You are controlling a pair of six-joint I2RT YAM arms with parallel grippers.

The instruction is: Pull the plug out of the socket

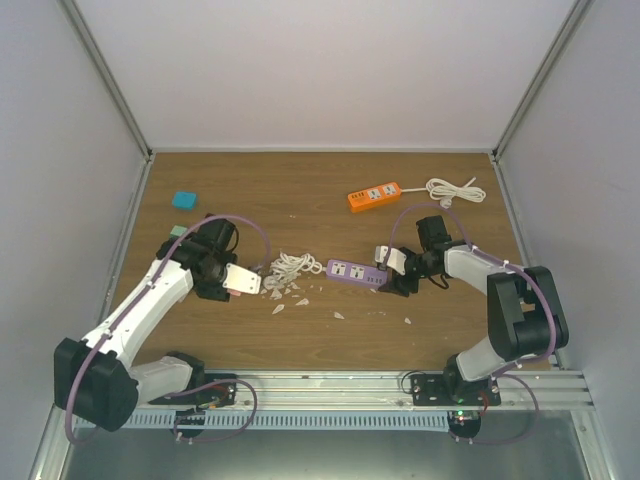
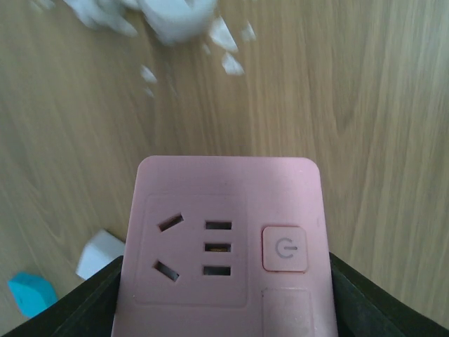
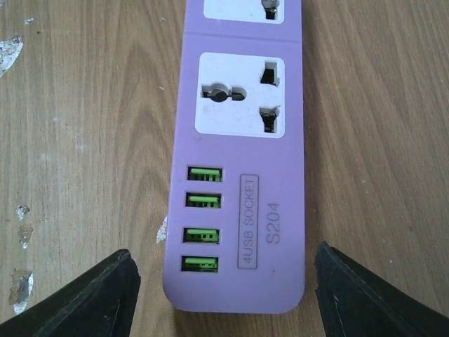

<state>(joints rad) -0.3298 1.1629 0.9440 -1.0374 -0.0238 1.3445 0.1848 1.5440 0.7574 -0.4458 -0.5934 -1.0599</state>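
Note:
My left gripper (image 1: pixel 228 278) is shut on a pink socket block (image 2: pixel 224 232). Its black fingers (image 2: pixel 88 305) press both sides, and its outlets are empty. A white plug (image 2: pixel 179 17) lies blurred on the wood just beyond the block, apart from it, beside a coiled white cable (image 1: pixel 290 265). My right gripper (image 1: pixel 393 277) is open. Its fingers (image 3: pixel 84 295) stand either side of the near end of a purple power strip (image 3: pixel 242 175), not touching it. The strip's visible outlets and green USB ports are empty.
An orange power strip (image 1: pixel 373 196) with a white cord (image 1: pixel 455 190) lies at the back right. Two blocks, one of them teal, sit at the back left. White chips (image 1: pixel 290 298) are scattered on the wooden table (image 1: pixel 320 340) between the grippers.

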